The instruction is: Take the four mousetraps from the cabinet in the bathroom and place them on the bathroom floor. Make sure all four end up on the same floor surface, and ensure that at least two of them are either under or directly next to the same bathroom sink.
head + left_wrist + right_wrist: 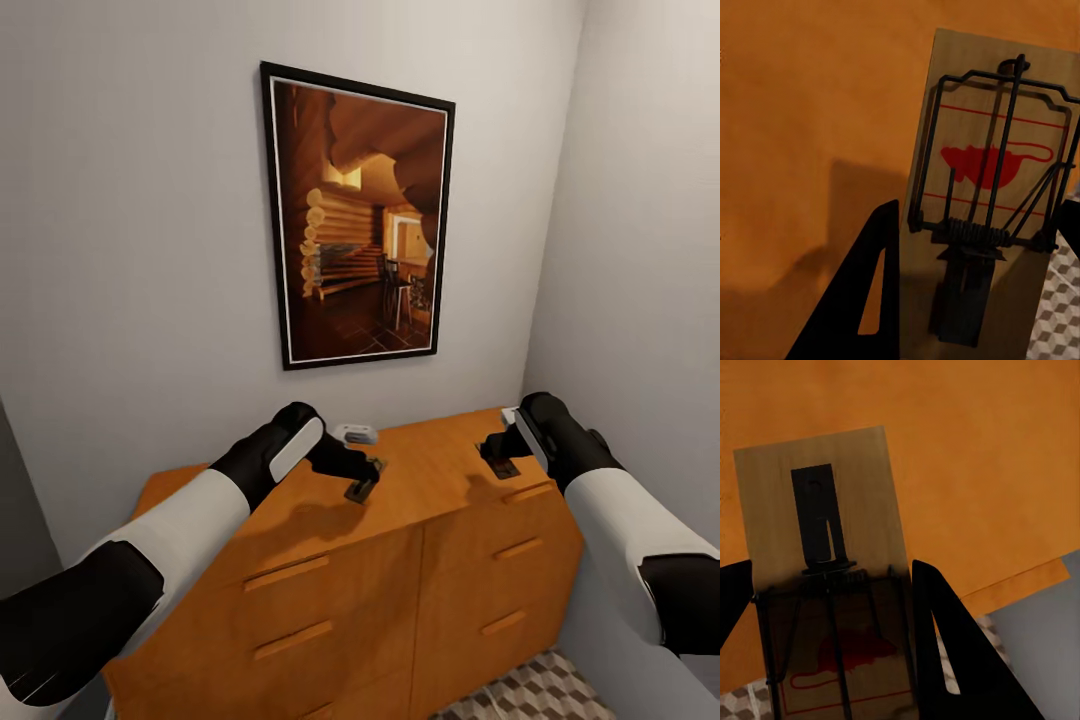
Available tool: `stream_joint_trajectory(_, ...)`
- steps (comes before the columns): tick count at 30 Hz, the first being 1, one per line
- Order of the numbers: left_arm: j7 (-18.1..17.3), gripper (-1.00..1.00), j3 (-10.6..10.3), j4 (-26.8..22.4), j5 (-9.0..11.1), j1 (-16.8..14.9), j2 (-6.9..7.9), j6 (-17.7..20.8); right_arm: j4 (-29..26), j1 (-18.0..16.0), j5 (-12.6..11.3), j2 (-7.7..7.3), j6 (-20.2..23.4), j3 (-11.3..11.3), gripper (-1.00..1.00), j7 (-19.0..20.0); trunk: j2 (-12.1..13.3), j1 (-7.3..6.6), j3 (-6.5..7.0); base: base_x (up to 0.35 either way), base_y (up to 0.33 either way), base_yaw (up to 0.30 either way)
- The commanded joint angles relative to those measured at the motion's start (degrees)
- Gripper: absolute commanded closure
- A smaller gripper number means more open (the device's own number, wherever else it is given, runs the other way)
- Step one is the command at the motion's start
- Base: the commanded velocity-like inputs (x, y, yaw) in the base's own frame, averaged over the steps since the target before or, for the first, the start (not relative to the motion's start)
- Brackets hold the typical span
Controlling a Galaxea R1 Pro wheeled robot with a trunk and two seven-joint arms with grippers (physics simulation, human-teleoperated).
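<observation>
The orange-brown cabinet [430, 500] stands against the wall in front of me. My left gripper [362, 482] hovers just over its top, shut on a mousetrap [361, 490]. In the left wrist view that mousetrap [990, 157] sits between the dark fingers [862, 300], its red mark and wire bar facing the camera. My right gripper [497, 455] is over the cabinet's right end, shut on a second mousetrap [504, 467]. The right wrist view shows this mousetrap [870, 495] clamped between both fingers [945, 645]. The patterned bathroom floor [540, 690] shows past the cabinet's corner. The bathroom sink is out of view.
A framed picture [360, 215] of a log interior hangs above the cabinet. A small white-grey part of my left wrist shows over the cabinet top. The right wall [640, 250] is close beside my right arm. Drawer handles [287, 572] face me.
</observation>
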Motion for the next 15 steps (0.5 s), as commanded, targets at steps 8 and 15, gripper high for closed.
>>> stream_joint_trajectory(8,0.3,1.00,0.0,-0.3,-0.3,-0.1,0.10,0.1,0.7,0.0,0.3,-0.14,0.2,0.3,1.00,0.2,0.0,0.00,-0.07,-0.246,0.000,0.018)
stream_joint_trajectory(15,0.3,1.00,0.0,-0.3,-0.4,-0.1,0.10,0.0,0.7,0.0,0.3,-0.10,0.2,0.3,1.00,0.2,0.0,0.00,-0.07,-0.343,0.000,0.000)
